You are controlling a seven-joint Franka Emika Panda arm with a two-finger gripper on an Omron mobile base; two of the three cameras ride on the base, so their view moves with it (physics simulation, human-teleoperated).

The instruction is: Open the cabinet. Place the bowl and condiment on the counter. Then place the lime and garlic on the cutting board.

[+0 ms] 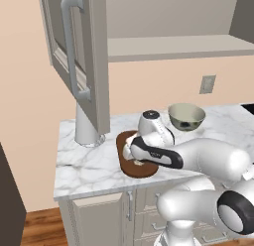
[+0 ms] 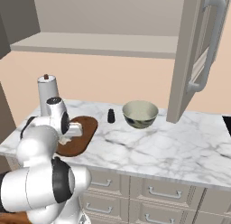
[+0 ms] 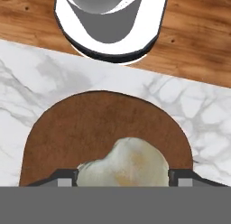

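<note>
A: What is seen on the veined marble desk (image 2: 158,146)?
B: A lumpy off-white garlic (image 3: 122,166) is seen on the rounded brown wooden cutting board (image 3: 103,123).
A: And the gripper (image 3: 122,179)?
B: It is pointed down, fingers set apart either side of the garlic; a firm clamp cannot be told.

Marble counter (image 2: 171,151) carries cutting board (image 2: 85,128), bowl (image 2: 140,114), dark bottle (image 2: 111,115), and white roll (image 2: 48,95) at rear.

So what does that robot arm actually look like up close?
The arm is glossy white, built of rounded, bulging segments with dark grey to black bands at the joints. The gripper ends in two small dark fingertips. No cables are visible.
</note>
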